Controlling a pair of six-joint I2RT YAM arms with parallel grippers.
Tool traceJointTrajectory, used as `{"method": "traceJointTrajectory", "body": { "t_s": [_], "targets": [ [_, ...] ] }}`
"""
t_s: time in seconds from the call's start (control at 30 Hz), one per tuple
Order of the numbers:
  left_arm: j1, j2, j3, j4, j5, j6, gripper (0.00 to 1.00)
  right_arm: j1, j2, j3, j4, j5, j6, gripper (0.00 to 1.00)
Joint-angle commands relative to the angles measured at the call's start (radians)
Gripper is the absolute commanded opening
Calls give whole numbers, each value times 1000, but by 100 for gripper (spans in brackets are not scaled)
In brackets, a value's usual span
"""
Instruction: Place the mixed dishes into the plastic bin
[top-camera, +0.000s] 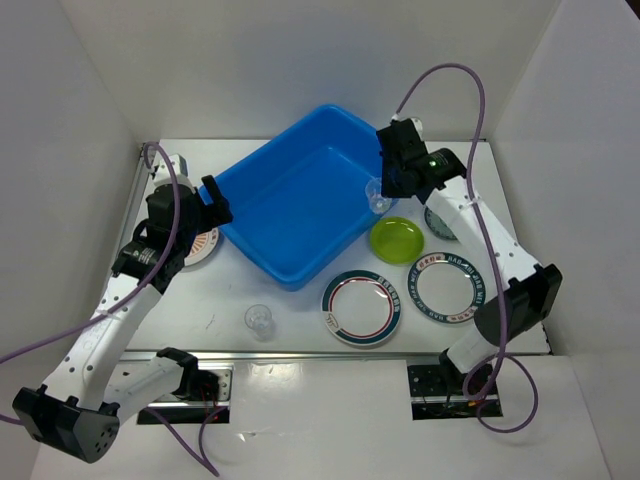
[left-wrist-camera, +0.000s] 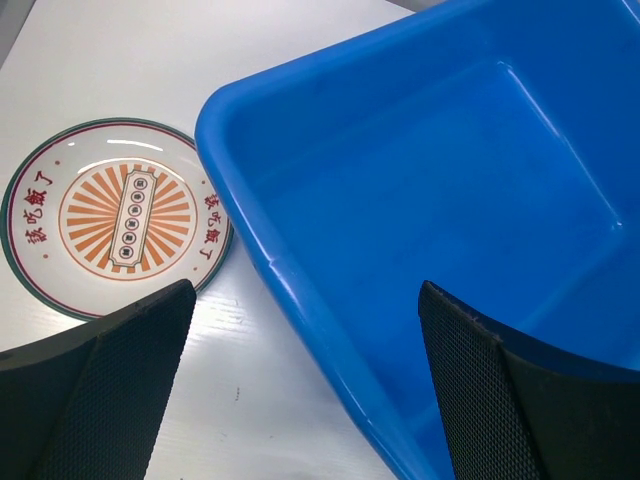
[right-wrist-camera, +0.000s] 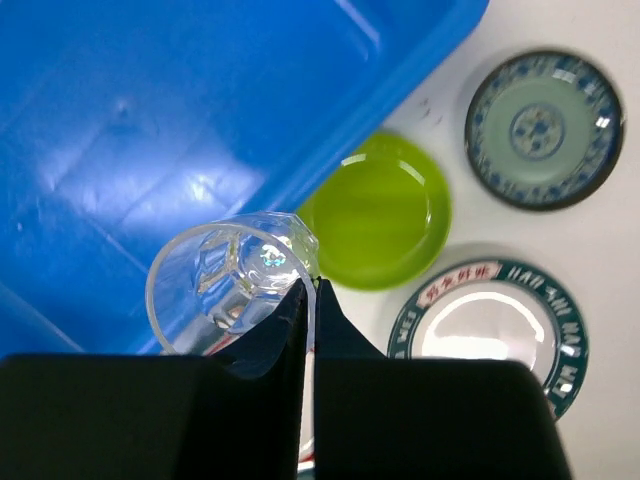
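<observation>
The blue plastic bin (top-camera: 295, 205) sits at the table's middle back, with nothing seen inside. My right gripper (top-camera: 385, 192) is shut on the rim of a small clear cup (right-wrist-camera: 230, 285), held over the bin's right rim (right-wrist-camera: 330, 160). My left gripper (top-camera: 213, 200) is open over the bin's left rim (left-wrist-camera: 290, 280), beside the orange-sunburst plate (left-wrist-camera: 115, 215). The lime-green plate (top-camera: 396, 239), two teal-and-red-rimmed plates (top-camera: 361, 306) (top-camera: 448, 289) and the dark teal saucer (right-wrist-camera: 543, 130) lie right of the bin. A second clear cup (top-camera: 258, 320) stands at the front.
White walls close in the table on the left, back and right. The arm bases (top-camera: 440, 385) are bolted at the near edge. Purple cables (top-camera: 470, 90) loop above the arms.
</observation>
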Motion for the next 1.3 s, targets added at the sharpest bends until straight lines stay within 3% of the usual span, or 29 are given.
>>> {"method": "traceJointTrajectory", "body": {
  "t_s": [0.0,0.13,0.23,0.4,0.43,0.6,0.67,1.13,1.27],
  "targets": [
    [1,-17,26,34,-35,10,99,16,113,97,-50,68,-33,1],
    [1,-35,16,34,-54,10,99,16,135,119,9,109,-56,1],
    [1,-35,7,34,-54,19,99,16,181,228,113,120,-103,1],
    [1,-6,7,54,-23,28,99,-42,469,486,188,47,-134,1],
    [1,-6,-2,54,-23,28,99,-42,600,561,188,47,-134,1],
    [1,-24,-22,54,-23,19,99,-93,828,778,151,-12,-134,1],
    [1,-24,-31,54,-23,19,99,-123,958,965,115,-74,-110,1],
    [1,25,-11,64,-23,39,99,-134,1129,1066,239,-280,-22,1],
    [1,36,-11,64,-23,39,99,-134,1167,1077,271,-335,-1,5]
  ]
}}
